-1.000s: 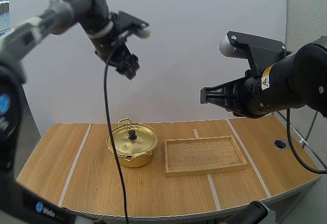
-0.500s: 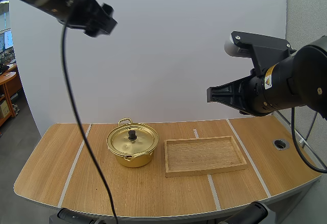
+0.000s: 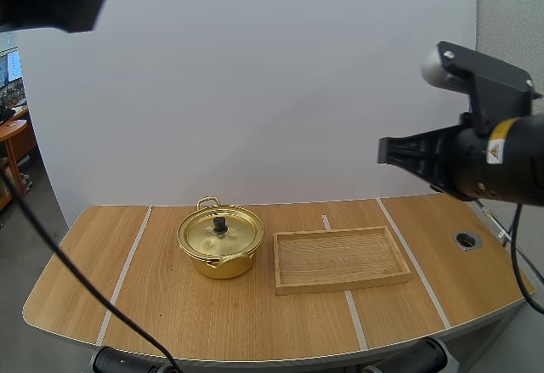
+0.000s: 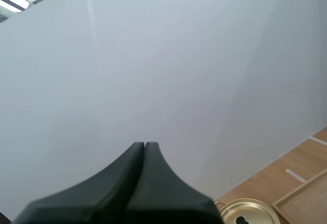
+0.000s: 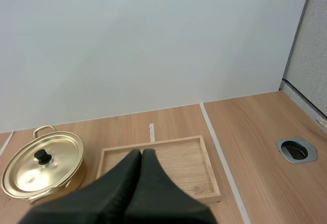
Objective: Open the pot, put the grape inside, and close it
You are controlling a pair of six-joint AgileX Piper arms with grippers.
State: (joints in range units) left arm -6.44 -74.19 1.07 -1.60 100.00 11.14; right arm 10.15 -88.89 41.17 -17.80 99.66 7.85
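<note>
Pot (image 3: 223, 264), lid (image 3: 206, 234) on, sits beside the wooden tray (image 3: 340, 258); left fingers (image 4: 122, 180) and right fingers (image 5: 120, 183) each pressed together, empty.

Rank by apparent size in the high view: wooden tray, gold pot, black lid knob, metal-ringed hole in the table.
1. rectangular wooden tray
2. round gold metal pot
3. metal-ringed round table hole
4. small black lid knob

gold pot (image 3: 220, 242) upright on table, lid (image 3: 220, 229) on.
</note>
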